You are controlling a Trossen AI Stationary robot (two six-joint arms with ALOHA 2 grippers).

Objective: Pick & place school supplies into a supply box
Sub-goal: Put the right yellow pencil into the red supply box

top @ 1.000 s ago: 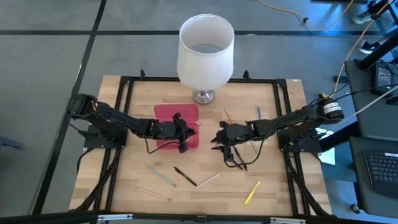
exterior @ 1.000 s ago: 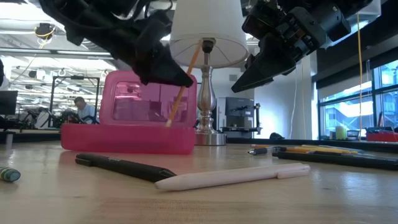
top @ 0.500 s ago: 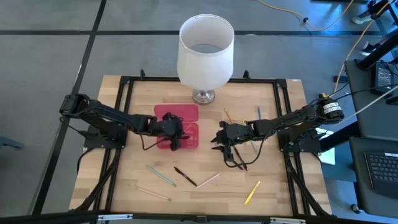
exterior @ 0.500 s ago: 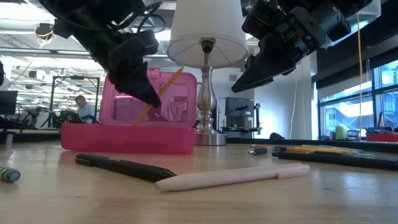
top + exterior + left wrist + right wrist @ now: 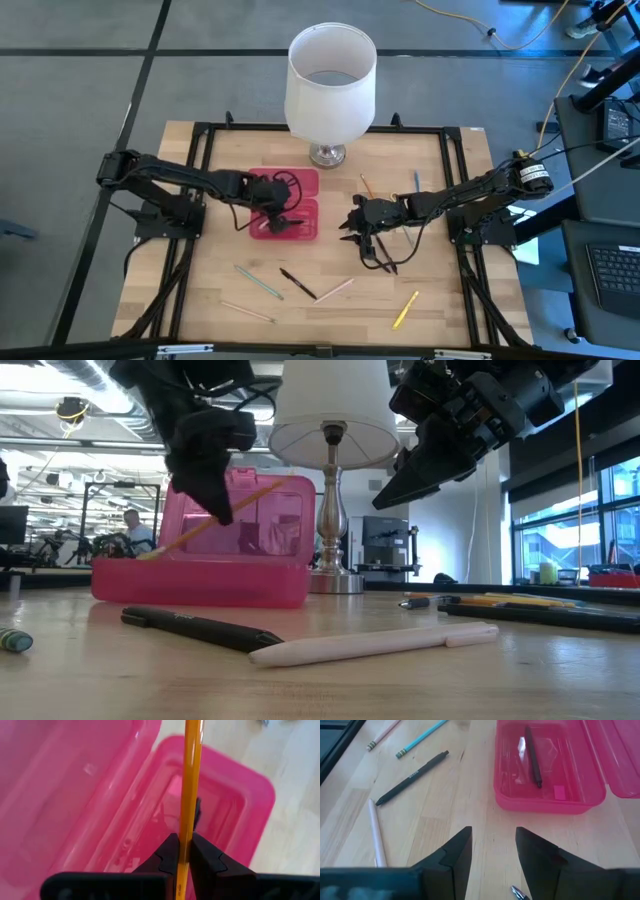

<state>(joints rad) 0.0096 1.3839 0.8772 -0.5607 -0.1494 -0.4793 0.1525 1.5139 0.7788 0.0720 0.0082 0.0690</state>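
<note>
One black pen [image 5: 533, 756] inside pink supply box [image 5: 547, 802], right-wrist view only; left gripper [image 5: 182, 851] clamping orange pencil [image 5: 190, 785].

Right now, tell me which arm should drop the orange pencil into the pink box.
Left. The left gripper is shut on the orange pencil directly over the open supply box. The right gripper is open, empty, off to the box's side.

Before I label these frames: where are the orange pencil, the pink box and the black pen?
orange pencil [image 5: 190, 785], left wrist view, mid-shaft
pink box [image 5: 545, 804], right wrist view, front wall
black pen [image 5: 195, 628], low view, barrel
</note>
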